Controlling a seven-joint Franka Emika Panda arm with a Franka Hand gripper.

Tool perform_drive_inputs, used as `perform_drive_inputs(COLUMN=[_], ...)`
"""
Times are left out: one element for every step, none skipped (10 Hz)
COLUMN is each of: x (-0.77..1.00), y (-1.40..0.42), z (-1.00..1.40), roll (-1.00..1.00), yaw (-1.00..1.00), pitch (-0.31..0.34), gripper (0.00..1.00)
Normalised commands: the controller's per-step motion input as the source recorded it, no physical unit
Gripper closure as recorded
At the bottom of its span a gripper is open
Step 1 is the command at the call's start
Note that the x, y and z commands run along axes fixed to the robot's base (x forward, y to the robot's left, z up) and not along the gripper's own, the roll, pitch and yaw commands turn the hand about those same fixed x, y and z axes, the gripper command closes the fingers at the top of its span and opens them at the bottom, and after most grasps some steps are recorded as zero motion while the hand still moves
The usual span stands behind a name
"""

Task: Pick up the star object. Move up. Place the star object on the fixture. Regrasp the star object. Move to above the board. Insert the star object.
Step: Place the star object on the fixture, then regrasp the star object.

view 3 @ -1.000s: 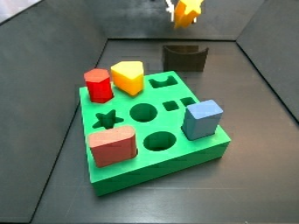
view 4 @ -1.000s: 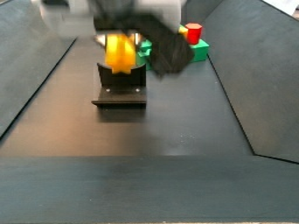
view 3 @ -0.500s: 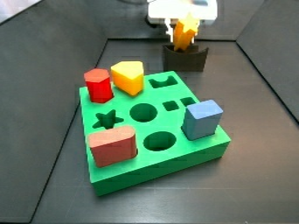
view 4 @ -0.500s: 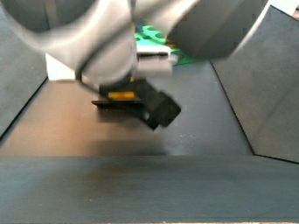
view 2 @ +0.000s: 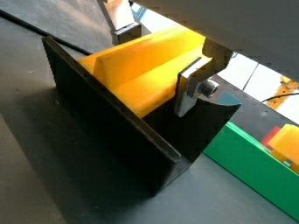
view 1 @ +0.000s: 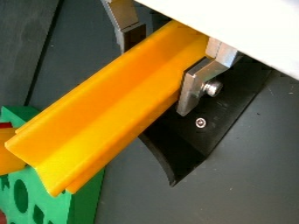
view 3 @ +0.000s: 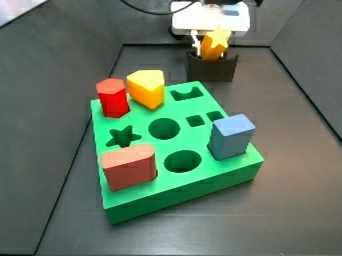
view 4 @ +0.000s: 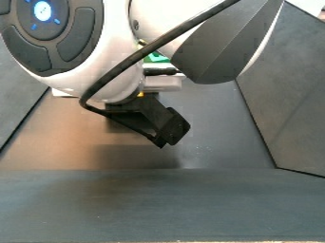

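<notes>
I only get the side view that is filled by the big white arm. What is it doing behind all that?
Observer: The gripper is down at the fixture, at the far end from the board.
Operator: Is it holding anything?
Observer: Yes, in both wrist views its fingers are clamped on the star object.
Operator: Is the star on that fixture yet?
Observer: In a wrist view the star sits low between the fixture's walls; whether it touches, I cannot tell.
Operator: What else is on the board?
Observer: A red hexagon, yellow wedge, blue block and red block.
</notes>
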Motion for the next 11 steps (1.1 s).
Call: perform_drive_inputs(x=[0.00,0.00,0.00,0.00,-0.02,-0.02,-0.04,-0.04,-0.03,-0.03,-0.03], y=[-0.50,0.00,0.00,0.00,0.00,-0.01,-0.01,0.00,0.00,0.00,0.00], z=[-0.17,0.00,1.00,1.00,1.00,1.00,1.00,0.87,0.69,0.51,0.33], roll=[0.00,0.00,0.03,0.04,0.06,0.07,0.07,0.06,0.06,0.05,0.04], yaw=[0.00,0.00,-0.04,-0.04,-0.02,-0.01,0.00,0.00,0.01,0.00,0.00], pitch=[0.000,0.000,-0.007,-0.006,0.004,0.002,0.008,0.024,0.038,0.049,0.053], gripper=[1.00,0.00,0.00,0.00,0.00,0.00,0.00,0.00,0.00,0.00,0.00])
